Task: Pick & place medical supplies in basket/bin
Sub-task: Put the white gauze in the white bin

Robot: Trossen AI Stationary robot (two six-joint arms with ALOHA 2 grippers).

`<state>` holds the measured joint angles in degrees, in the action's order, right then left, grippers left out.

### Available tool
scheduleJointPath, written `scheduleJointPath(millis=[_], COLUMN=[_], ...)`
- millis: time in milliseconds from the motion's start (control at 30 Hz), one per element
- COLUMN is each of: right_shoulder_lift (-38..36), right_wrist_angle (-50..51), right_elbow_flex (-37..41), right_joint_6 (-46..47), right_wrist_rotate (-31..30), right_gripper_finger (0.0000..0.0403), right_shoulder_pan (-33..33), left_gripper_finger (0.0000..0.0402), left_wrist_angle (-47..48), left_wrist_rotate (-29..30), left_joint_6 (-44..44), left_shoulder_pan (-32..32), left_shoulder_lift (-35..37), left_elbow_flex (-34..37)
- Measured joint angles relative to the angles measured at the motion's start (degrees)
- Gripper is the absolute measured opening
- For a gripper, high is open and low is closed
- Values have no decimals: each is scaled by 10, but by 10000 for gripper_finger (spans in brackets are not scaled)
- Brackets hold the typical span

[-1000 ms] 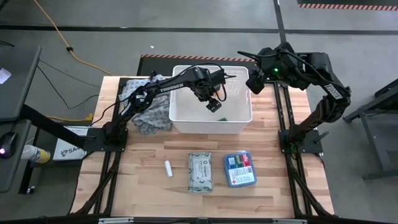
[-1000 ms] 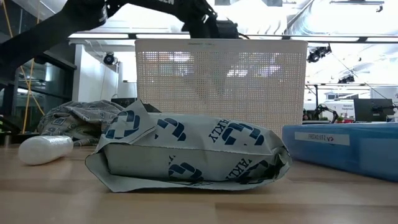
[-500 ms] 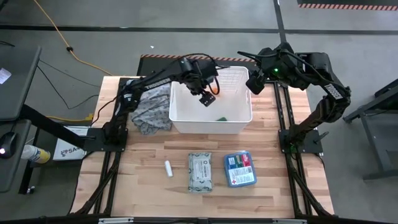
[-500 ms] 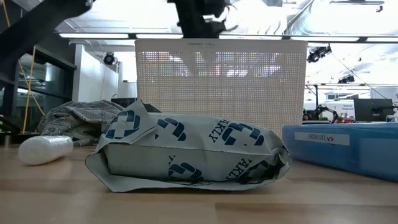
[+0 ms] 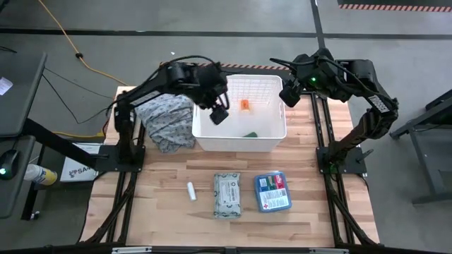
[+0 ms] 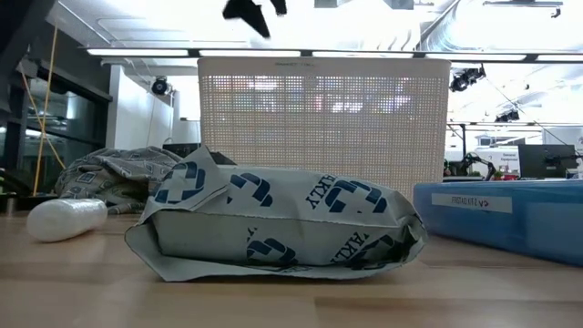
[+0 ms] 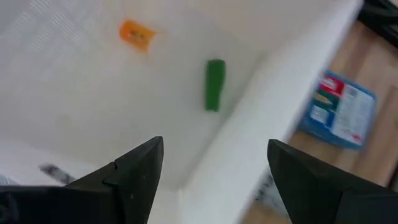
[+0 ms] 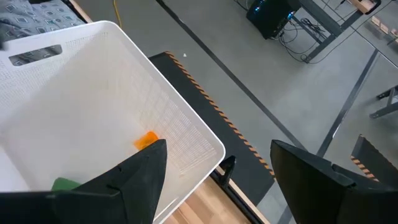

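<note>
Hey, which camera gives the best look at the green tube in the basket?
The left wrist view: the green tube lies fully visible on the basket's floor. The high view shows it small; the right wrist view shows only part past a finger; the low view hides it.

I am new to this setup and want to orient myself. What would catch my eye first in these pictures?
The large white basket at the table's far middle, already holding an orange bottle and a green tube. The left gripper hangs open and empty over its left wall. Nearer lie a white tube, wipes pack and blue box.
</note>
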<state>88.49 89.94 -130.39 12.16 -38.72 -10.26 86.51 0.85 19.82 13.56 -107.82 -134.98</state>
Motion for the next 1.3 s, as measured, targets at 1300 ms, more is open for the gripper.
scheduleJointPath(millis=[1300], right_shoulder_lift=[0], right_wrist_angle=[1], right_elbow_flex=[0], right_joint_6=[45], right_wrist_rotate=[80], right_gripper_finger=[277], right_shoulder_pan=[0], left_gripper_finger=[319], left_wrist_angle=[35], left_wrist_rotate=[107], left_joint_6=[573], left_shoulder_pan=[-410], left_shoulder_lift=[63], left_elbow_flex=[159])
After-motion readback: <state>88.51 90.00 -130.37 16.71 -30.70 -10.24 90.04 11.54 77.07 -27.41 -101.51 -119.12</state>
